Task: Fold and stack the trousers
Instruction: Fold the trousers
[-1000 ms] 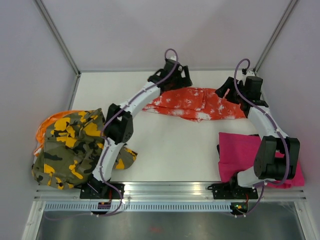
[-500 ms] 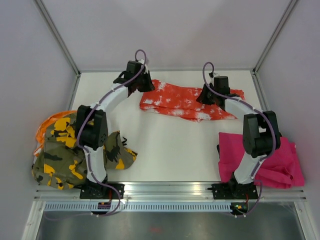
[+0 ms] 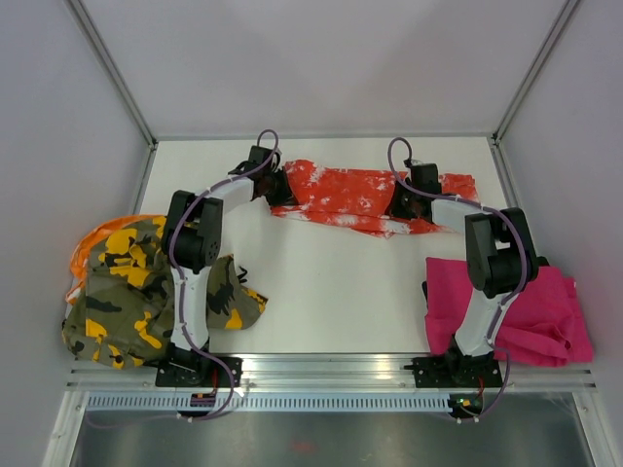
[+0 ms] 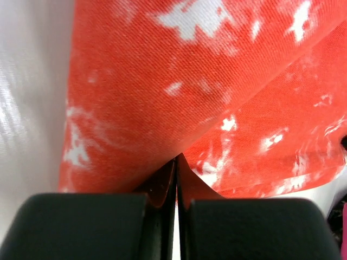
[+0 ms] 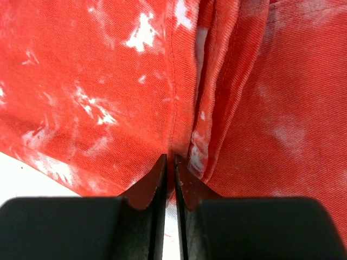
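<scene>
From above, the orange-red trousers (image 3: 360,190) lie spread as a long band across the far side of the table (image 3: 331,282), at about 12 o'clock. The left gripper (image 3: 277,187) sits on the band's 9 o'clock end. The right gripper (image 3: 401,202) sits on its near hem toward 3 o'clock. The camouflage trousers (image 3: 136,292) are heaped at 8 o'clock and the pink trousers (image 3: 526,311) at 4 o'clock, both well apart from the work.

In the left wrist view, the left gripper (image 4: 176,162) is clenched, its fingers pressed together with the edge of the orange-red trousers (image 4: 162,81) nipped between them. The bite looks shallow, only the cloth's rim.

In the right wrist view, the right gripper (image 5: 169,160) is pinched almost closed on a ridge of the orange-red trousers (image 5: 108,81), right beside a seam. How many layers it has caught I cannot tell.

The step in hand looks like a fold of this pair. To do it well, both arms should lift together and only just off the table, keeping the cloth taut between them so it does not sag. They should then carry the held edge across evenly, so that the hems meet square. The left bite is thin, so a slow and level pull is safer than a quick one
</scene>
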You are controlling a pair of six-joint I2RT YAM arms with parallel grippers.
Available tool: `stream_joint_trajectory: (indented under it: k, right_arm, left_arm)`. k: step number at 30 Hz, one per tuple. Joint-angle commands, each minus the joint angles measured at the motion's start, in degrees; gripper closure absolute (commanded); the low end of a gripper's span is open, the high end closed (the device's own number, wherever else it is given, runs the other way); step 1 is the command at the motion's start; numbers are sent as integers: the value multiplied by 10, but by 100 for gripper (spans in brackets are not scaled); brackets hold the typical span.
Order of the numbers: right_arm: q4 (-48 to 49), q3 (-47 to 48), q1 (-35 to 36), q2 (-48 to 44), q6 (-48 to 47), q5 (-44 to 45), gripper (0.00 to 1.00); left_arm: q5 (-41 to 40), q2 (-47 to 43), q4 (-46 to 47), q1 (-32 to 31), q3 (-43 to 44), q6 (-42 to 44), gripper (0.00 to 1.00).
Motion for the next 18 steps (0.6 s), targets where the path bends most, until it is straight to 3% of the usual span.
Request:
stream_joint_trajectory:
  k: [1,5,7,9,10,12,14,18]
  right_arm:
    - [-39,10,1,-6,-18,13,82]
    - [-67,74,1,-40,-25,-5,66]
    - [-81,95,1,-59,-28,7,47]
    - [-99,127,1,-63,-37,33,32]
    - [-104,144,1,-60,-45,39,29]
    - [-116,158,1,-45,-61,62,24]
    - [-128,174,1,-29,-66,72,24]
    - [-131,180,1,15,-59,90,24]
  left_arm:
    - [-3,-19,-29,20,-18,21,97]
    - [33,-76,-35,19,-9,51,87]
    - [27,-115,-35,19,-5,72,78]
    - [19,-138,-36,20,-1,83,57]
    - [17,-156,-37,19,1,95,43]
    - [14,-170,-38,20,0,108,33]
    - [3,-184,-43,20,-2,114,26]
    - [-7,-194,-53,26,-19,126,24]
